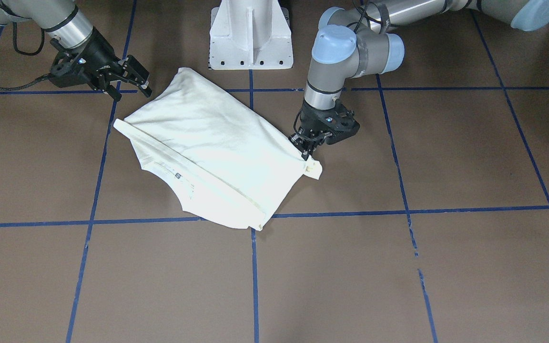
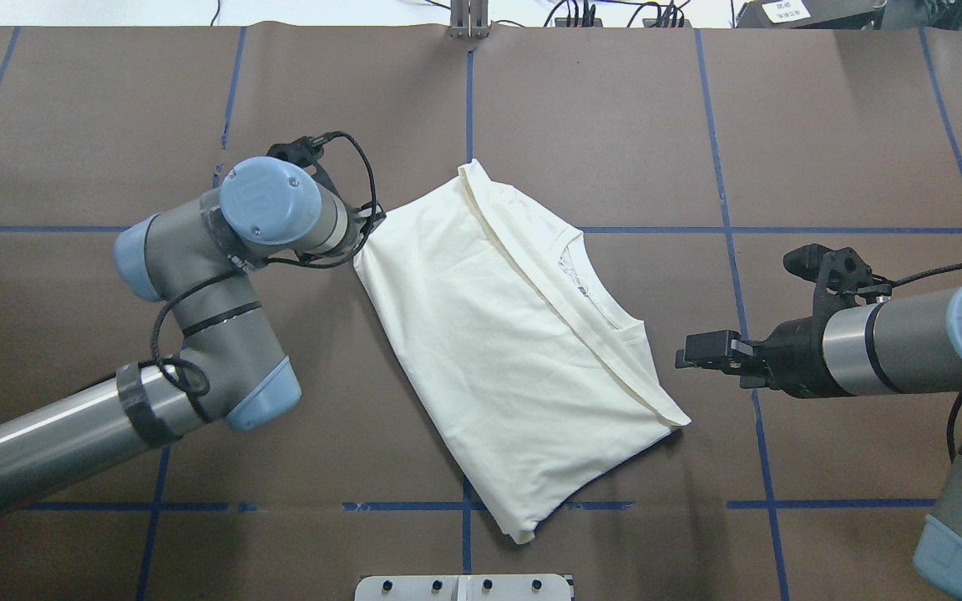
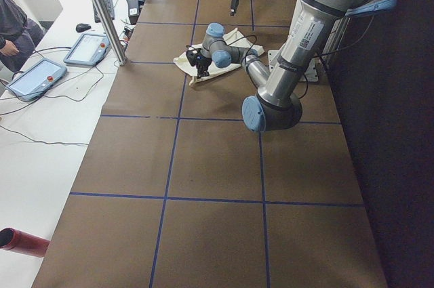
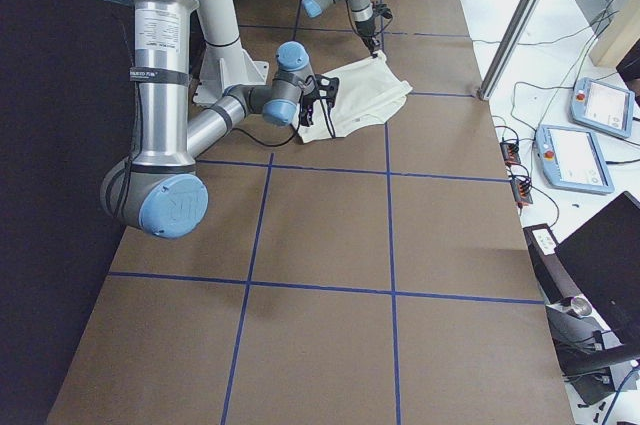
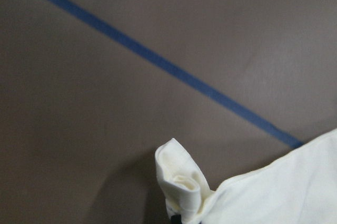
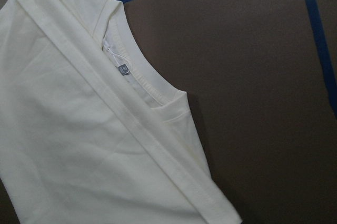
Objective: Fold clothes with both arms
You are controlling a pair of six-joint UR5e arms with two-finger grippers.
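Observation:
The clothes are one cream shirt [image 1: 208,147] lying folded on the brown table, plain side up. Its neckline and label [image 6: 124,68] show beside a long folded strip. The shirt [image 2: 506,334] sits between both arms. My left gripper [image 1: 309,151] points down at the shirt's corner nearest it and is shut on it; a rolled bit of cloth [image 5: 179,184] sticks out past the fingers. The left wrist hides that gripper in the overhead view. My right gripper [image 1: 131,85] hangs open and empty just off the shirt's opposite corner, also seen as right gripper [image 2: 694,355].
The white pedestal base [image 1: 250,38] stands behind the shirt. Blue tape lines [image 2: 468,125] cross the brown table. Beside the table are a metal post [image 3: 102,10], two teach pendants [image 3: 41,78] with cables, and a person [image 3: 10,24].

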